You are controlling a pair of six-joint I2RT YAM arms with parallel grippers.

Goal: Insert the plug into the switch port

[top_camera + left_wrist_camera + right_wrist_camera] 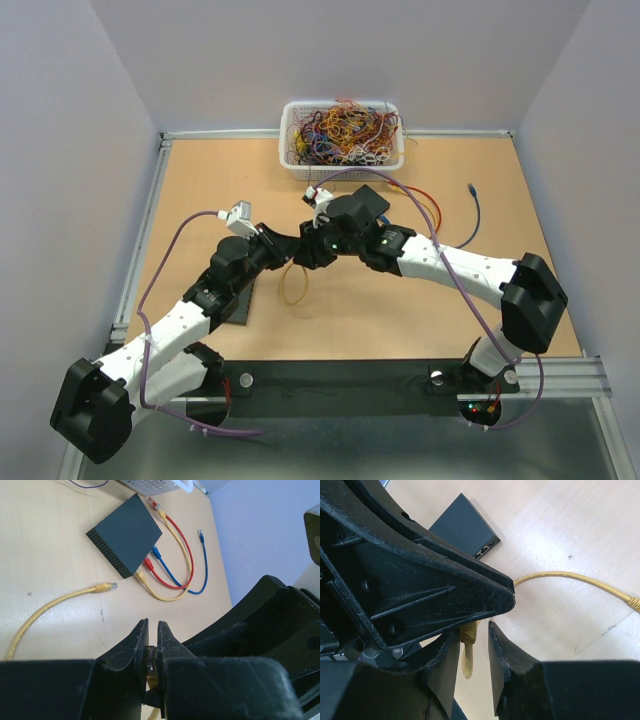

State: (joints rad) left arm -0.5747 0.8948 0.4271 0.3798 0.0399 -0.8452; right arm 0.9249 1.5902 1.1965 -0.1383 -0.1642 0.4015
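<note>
- We see the left gripper (152, 626) pressed together on the held plug (150, 656), one end of the yellow patch cable (45, 611). This is the task's plug, up in the air at the middle of the table (50, 540).
- The right gripper (474, 631) stands spread, one finger on each side of the cable just under the left one's tips. There is a gap on one side, so we judge it is not pinching. It looks like a regrasp or handover.
- The cable's other end, the loose plug (105, 586), lies flat on the table just short of the switch, not touching it.
- The switch (127, 530) sits beyond both grippers, well apart from the held plug. The top view shows it partly, just behind the right arm.
- The red cable (177, 535), blue cable (205, 565) and second yellow cable (172, 597) are already in its port face. We cannot tell which ports are free.
- The basket (300, 168) of spare cables sits at the far edge.
- Progress: the plug is picked up and nothing is inserted. Left to do: settle the grip, carry the plug to the switch, line it up with an open port and push it in.
</note>
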